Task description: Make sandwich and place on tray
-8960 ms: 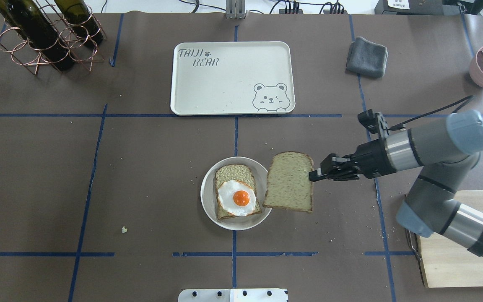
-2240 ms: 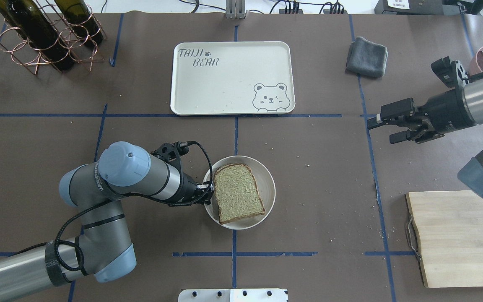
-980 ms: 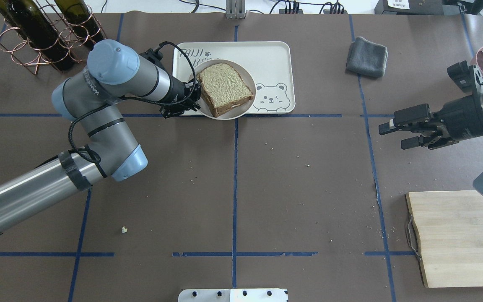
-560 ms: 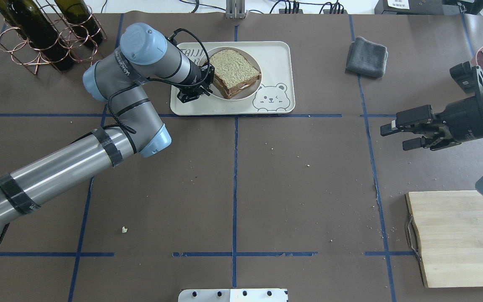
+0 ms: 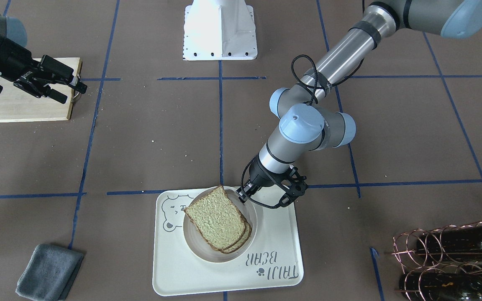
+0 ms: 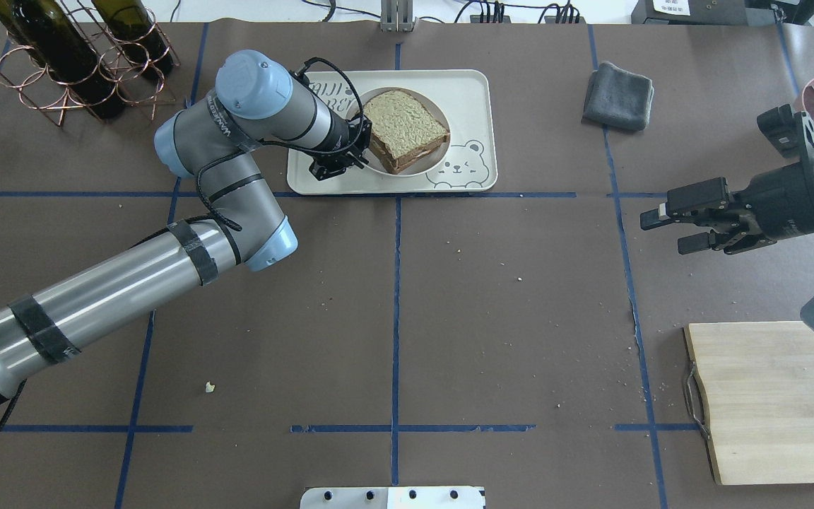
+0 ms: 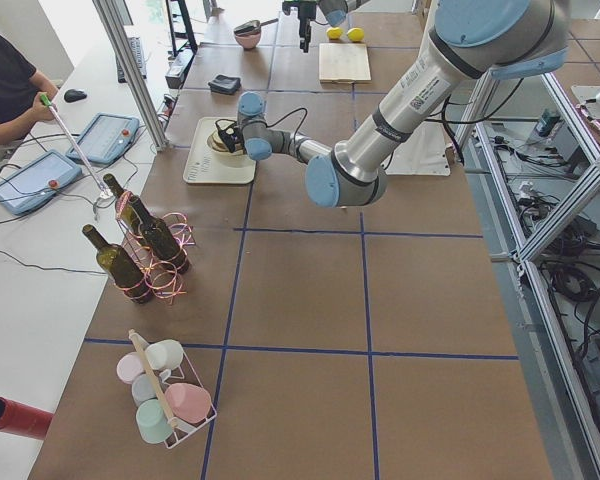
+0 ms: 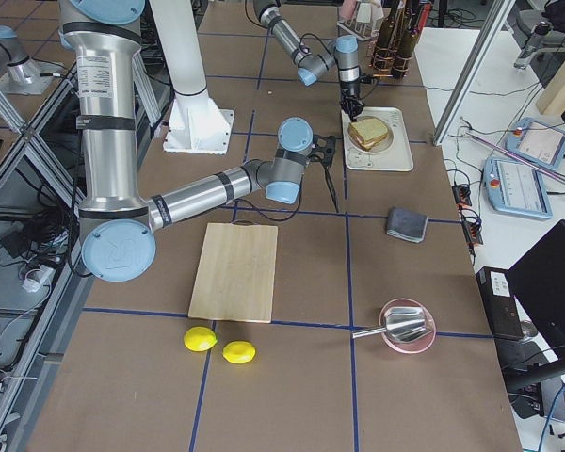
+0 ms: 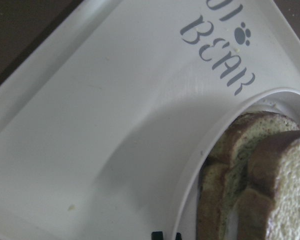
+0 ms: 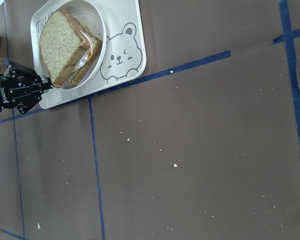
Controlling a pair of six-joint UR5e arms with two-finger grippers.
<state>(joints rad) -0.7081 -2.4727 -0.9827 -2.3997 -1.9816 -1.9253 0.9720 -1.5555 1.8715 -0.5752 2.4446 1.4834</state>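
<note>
**Stacked sandwich on its plate at the tray, rim pinched by the left end effector**

The sandwich (image 6: pixel 405 129) is seen fully stacked on a small round white plate (image 5: pixel 199 247). That plate is placed within the outline of the cream tray (image 6: pixel 467 99), between the grey "TAIJI BEAR" lettering and the bear face. Two pale, grainy slices with dark brown crust are shown, their round tops turned toward the lettering corner. The upper slice is set slightly askew, so the lower slice's crust is exposed along one side in the front-facing view. From the right wrist camera, a strip of white egg with a touch of orange is glimpsed between the slices.

The plate's rim is pinched by the left end effector (image 6: pixel 360 150) on the side toward the lettering. In the left wrist view the rim is seen running down between two dark fingertips. Whether the plate is fully set down on the tray or held just above it cannot be told.

The right end effector (image 6: pixel 663 233) is held over the brown surface (image 6: pixel 393 297), well apart from the tray, with its fingers spread and nothing between them. A folded grey cloth (image 6: pixel 619 95) is seen off to the tray's side, and a wooden cutting board (image 6: pixel 774 403) is found at the right arm's side.
</note>
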